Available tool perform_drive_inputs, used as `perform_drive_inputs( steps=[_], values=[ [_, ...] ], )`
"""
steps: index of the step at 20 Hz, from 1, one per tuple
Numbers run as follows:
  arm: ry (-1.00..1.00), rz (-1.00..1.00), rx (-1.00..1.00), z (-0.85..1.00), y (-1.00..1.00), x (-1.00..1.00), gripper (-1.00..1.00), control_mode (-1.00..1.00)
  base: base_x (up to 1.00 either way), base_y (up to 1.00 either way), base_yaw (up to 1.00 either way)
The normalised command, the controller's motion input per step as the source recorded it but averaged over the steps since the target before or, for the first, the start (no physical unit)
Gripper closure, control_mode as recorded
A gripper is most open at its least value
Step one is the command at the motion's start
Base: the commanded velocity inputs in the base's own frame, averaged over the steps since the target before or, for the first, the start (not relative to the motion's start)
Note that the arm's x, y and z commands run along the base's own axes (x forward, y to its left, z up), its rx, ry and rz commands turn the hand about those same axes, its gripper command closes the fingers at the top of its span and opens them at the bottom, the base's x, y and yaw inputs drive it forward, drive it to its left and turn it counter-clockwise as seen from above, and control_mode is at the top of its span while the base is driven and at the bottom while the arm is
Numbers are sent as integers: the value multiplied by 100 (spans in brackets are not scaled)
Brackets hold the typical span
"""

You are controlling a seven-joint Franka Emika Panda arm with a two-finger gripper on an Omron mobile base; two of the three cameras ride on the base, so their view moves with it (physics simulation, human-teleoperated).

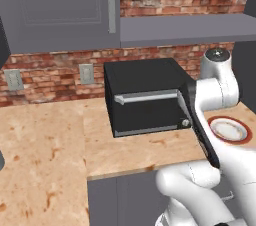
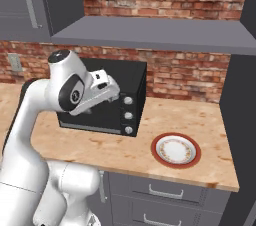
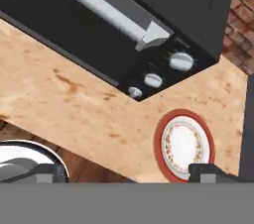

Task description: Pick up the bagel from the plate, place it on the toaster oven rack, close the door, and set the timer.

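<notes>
With arm raised over counter edge, left base view: I see toaster oven (image 1: pixel 145 97) door (image 1: pixel 146 106) shut, plate (image 1: pixel 229 130) right of it, bare. Right base view: plate (image 2: pixel 176 150) on wooden counter (image 2: pixel 210 120), apart from oven (image 2: pixel 107 105). Hand view: gripper (image 3: pixel 126 172) spread wide, holding nothing; plate (image 3: pixel 184 143) near right fingertip (image 3: pixel 208 172), below knobs (image 3: pixel 155 79).
</notes>
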Motion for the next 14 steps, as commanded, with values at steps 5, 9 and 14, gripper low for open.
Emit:
perform_drive_inputs(
  steps=[5, 9, 14],
  values=[
    [-33, -9, 21, -51, -35, 8, -100, -100, 0, 0, 0],
    [-9, -14, 13, -34, -31, 37, -100, -100, 0, 0, 0],
    [5, -17, 12, -10, -35, 31, -100, -100, 0, 0, 0]
  ],
)
